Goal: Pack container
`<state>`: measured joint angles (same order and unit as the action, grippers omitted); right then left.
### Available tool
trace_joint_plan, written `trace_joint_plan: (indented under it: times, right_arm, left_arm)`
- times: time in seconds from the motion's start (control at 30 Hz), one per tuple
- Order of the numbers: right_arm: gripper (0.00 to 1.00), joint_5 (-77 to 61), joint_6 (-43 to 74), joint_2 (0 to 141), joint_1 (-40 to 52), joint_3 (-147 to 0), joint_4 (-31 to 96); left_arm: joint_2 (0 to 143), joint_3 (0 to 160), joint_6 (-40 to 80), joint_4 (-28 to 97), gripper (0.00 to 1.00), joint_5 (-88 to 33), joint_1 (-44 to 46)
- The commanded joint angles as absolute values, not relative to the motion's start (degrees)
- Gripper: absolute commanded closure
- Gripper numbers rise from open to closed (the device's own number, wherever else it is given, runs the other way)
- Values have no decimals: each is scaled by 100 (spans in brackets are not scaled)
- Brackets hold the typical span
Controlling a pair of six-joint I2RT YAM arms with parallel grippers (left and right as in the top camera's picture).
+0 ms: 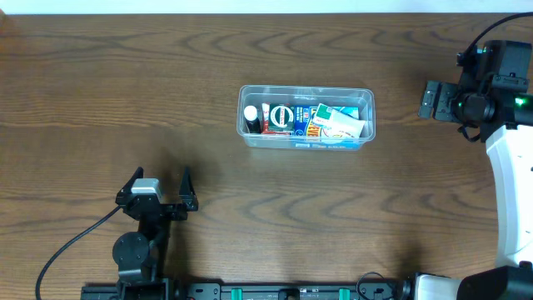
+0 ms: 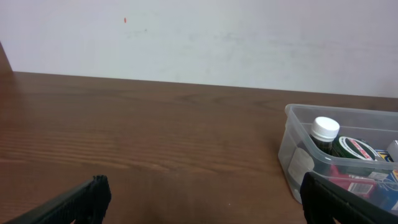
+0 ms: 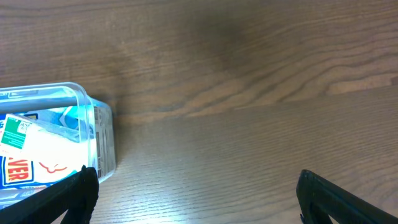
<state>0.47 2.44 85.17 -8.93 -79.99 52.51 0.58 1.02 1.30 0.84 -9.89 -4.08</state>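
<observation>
Since the clear rectangular plastic container, centre of the brown wooden bench, looks full, packing seems done; left fingers and right fingers gape wide, empty; parking them likely remains

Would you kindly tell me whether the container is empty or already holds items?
Filled. The container holds a white-capped bottle, a round labelled item and blue packets, covering most of its floor.

Clear glossy plastic container on matt wood-grain table
</observation>
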Motion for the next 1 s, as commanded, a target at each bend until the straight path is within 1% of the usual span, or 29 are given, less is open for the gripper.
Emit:
trace_joint_plan:
  times: [0.0,0.8,0.97]
  right_arm:
    - [1,64,316,8466,-932,-8062,5251]
    - [1,64,316,8464,-930,-8062,5251]
    - [1,64,316,8204,-867,-8060,5251]
  left_arm:
    - [23,23,117,318,2,-1052,-432]
    - [23,23,117,318,2,-1052,-432]
    - [23,23,117,318,2,-1052,-432]
